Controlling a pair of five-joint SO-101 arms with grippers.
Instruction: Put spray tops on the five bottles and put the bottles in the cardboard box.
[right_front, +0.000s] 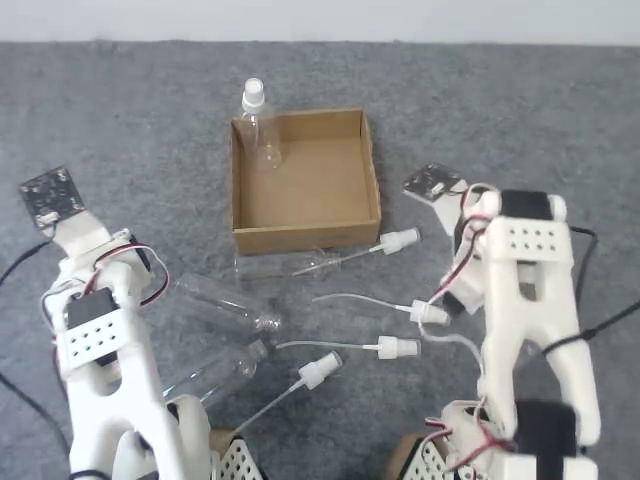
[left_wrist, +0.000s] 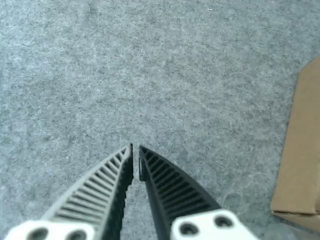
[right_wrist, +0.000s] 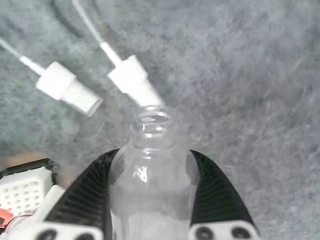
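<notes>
**Right arm holds open bottle; four tops wait**

The cardboard box (right_front: 300, 238) sits at 12 o'clock on the tabletop (right_front: 120, 120), one capped bottle (right_front: 262, 130) in its 11 o'clock corner. Three uncapped bottles (right_front: 225, 308) lie at 6 o'clock of it. The right gripper (right_wrist: 152, 157) has its jaws clenched on the fifth bottle (right_wrist: 150, 185), likely light and slick and best held mid-body. Four spray tops (right_front: 398, 347) lie loose. The left gripper (left_wrist: 136, 147) has its jaws closed, empty.

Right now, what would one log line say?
right gripper: holds uncapped bottle | left gripper: shut, empty | cardboard box: one capped bottle inside
</notes>
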